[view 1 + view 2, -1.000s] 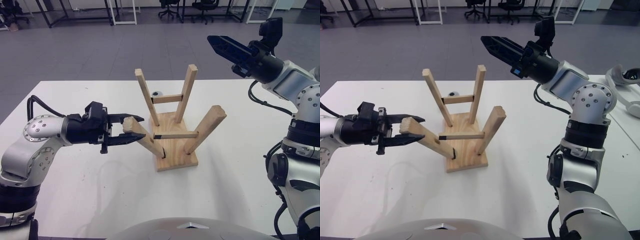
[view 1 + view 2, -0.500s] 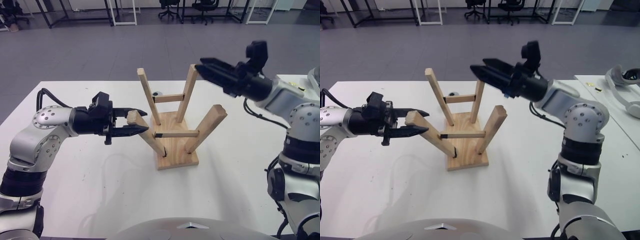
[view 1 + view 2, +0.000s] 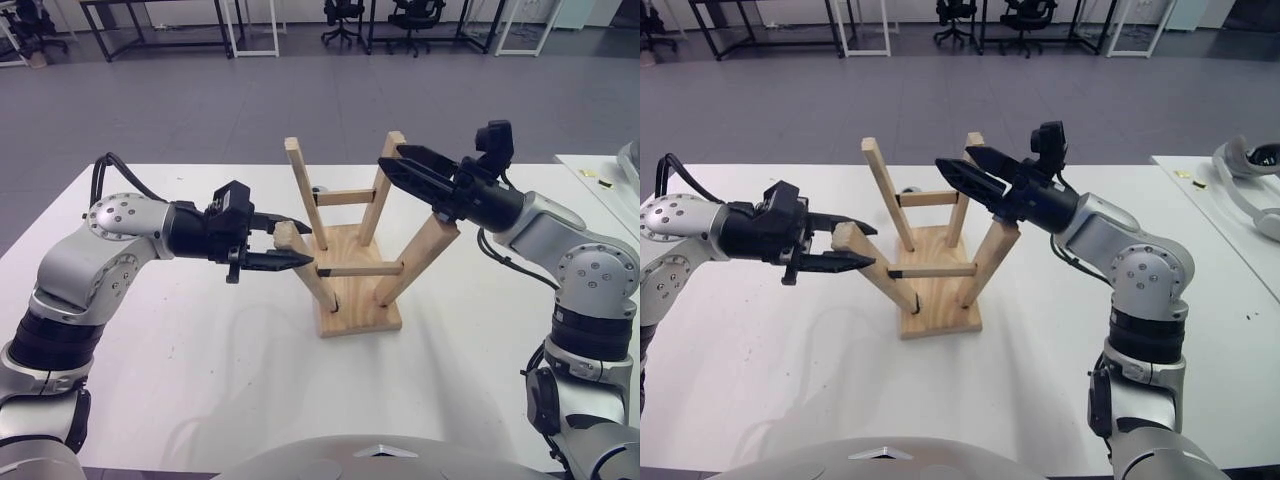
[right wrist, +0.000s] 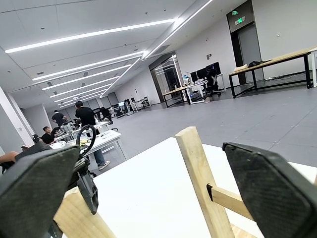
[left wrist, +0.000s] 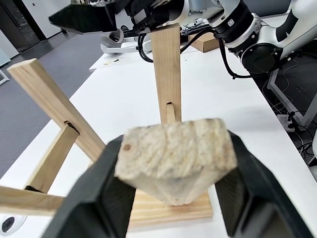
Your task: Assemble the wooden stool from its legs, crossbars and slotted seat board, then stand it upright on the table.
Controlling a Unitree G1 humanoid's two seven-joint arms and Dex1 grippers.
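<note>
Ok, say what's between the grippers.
In the eye views, the far left leg and upper crossbar stand between the left gripper, shut on the near leg, and the open right gripper.

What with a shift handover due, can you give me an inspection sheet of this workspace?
Surface: white table.
Job's things: stool upside down, seat board on the table, four legs up, two crossbars fitted; near left leg tilts outward.
Clutter: small round thing behind the stool, too hidden to identify.
Grippers: left gripper shut on the tilted leg's top end; right gripper open, by the right-hand legs' tops.
Cables: black cables loop along both arms, off the stool.
Surroundings: grey floor, desks and chairs behind.
</note>
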